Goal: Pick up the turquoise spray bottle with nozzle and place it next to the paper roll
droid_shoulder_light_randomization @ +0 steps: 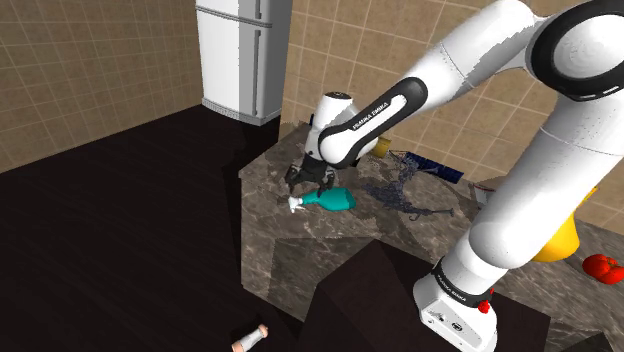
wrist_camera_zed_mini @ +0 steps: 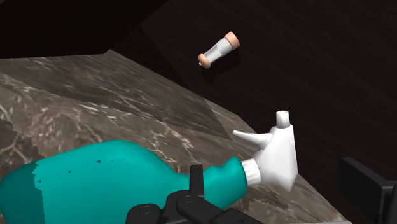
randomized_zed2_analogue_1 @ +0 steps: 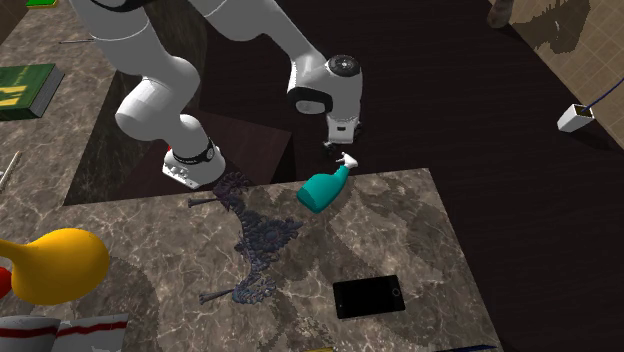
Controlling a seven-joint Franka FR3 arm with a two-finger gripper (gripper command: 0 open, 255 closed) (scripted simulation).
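While the turquoise spray bottle [randomized_zed2_analogue_1: 322, 190] lies on its side on the marble counter [randomized_zed2_analogue_1: 400, 230], close to the counter's corner by the dark floor, the step in hand looks like the approach to the grasp. Nothing has been lifted yet. The gripper [randomized_zed2_analogue_1: 341, 147] hangs just above the counter's edge, over the bottle's head end. Its fingers [wrist_camera_zed_mini: 196, 181] stand apart: one is in front of the shoulder of the body and the other is out past the spray head, so they straddle the neck without clasping it.

The next move, as I judge it, calls for a short descent and a close on the neck or upper body. After that comes a straight lift, so the rounded body does not roll or slip off the counter's edge.

The bottle has a plump, smooth turquoise body tapering to a narrow neck. A white collar sits on the neck, and the white trigger head [wrist_camera_zed_mini: 280, 156] has a pointed spout. The head reaches the counter's edge; I cannot tell whether it overhangs.

A small white cylinder with peach ends [wrist_camera_zed_mini: 219, 51] lies on the floor off the counter. It may be the paper roll, but that is uncertain.
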